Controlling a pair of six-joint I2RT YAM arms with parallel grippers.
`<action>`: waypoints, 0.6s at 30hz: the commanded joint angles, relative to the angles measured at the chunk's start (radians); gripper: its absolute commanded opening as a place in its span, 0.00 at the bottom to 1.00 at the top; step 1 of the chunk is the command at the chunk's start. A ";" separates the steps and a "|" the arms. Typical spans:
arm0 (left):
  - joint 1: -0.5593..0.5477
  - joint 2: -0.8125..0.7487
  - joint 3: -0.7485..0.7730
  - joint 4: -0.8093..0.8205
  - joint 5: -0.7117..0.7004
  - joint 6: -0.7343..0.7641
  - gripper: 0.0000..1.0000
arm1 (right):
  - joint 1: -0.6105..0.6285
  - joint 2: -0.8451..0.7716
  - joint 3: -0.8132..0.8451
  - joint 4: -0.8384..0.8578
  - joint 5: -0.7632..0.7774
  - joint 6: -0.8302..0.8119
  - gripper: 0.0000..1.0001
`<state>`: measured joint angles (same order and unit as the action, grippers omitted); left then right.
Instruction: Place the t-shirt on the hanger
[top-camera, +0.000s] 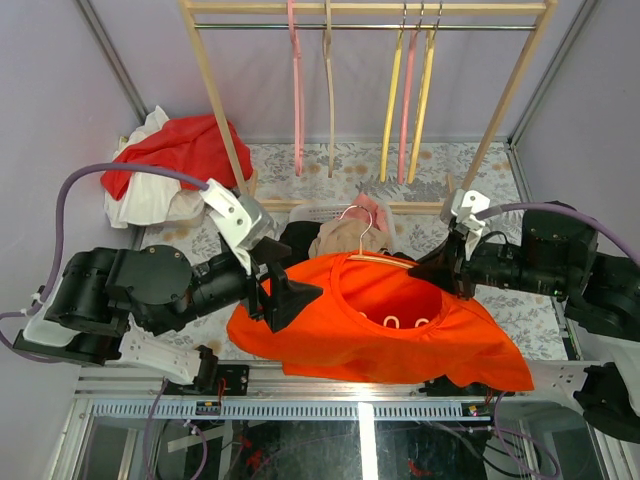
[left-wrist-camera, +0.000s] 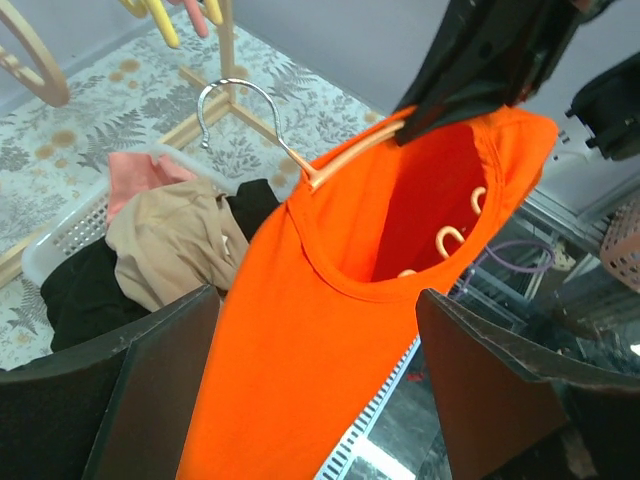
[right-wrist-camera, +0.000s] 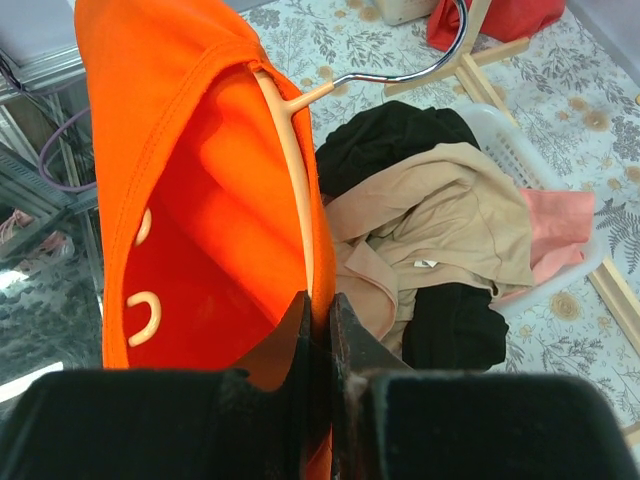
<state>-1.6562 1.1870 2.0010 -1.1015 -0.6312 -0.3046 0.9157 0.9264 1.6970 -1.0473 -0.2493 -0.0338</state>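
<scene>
The left gripper (left-wrist-camera: 315, 300) stands wide, its 2 fingers spread either side of the t-shirt (top-camera: 380, 320) near the left shoulder. Cloth runs between them, but no pinch shows in the left wrist view. That spread reads as a gripper placed to take or tug the shoulder fabric, not one bearing weight. The t-shirt hangs in the air between the 2 arms, above the near edge of the worktop (top-camera: 535, 310) and just in front of the basket (right-wrist-camera: 590, 270) of loose clothes. It is bright orange and plain, its round neck gapes open upward, and its body sags in soft folds toward the right. The hanger (left-wrist-camera: 340, 158) sits inside it: 1 peach arm lies along the inner rim of the neck, the silver hook pokes out toward the basket, and loops of the wavy lower bar (left-wrist-camera: 449, 238) show down inside the opening. The hanger seems threaded through the neck, though I cannot tell whether both shoulders are seated over its ends. The right gripper (right-wrist-camera: 320, 300) is closed tight on the neck rim, with the hanger arm running into the same pinch. I judge that this keeps cloth and hanger together and carries most of the load.
</scene>
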 joint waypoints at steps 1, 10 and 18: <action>-0.030 -0.013 -0.041 0.012 0.118 0.014 0.80 | -0.002 -0.019 0.034 0.061 -0.006 0.004 0.00; 0.285 0.031 -0.090 0.109 0.349 0.123 0.79 | -0.001 -0.108 -0.075 0.070 0.077 0.055 0.00; 0.640 0.051 -0.180 0.214 0.849 0.200 0.79 | -0.002 -0.167 -0.170 0.100 0.122 0.067 0.00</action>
<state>-1.1374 1.2549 1.8782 -1.0065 -0.1066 -0.1768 0.9157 0.7719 1.5429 -1.0409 -0.1730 0.0025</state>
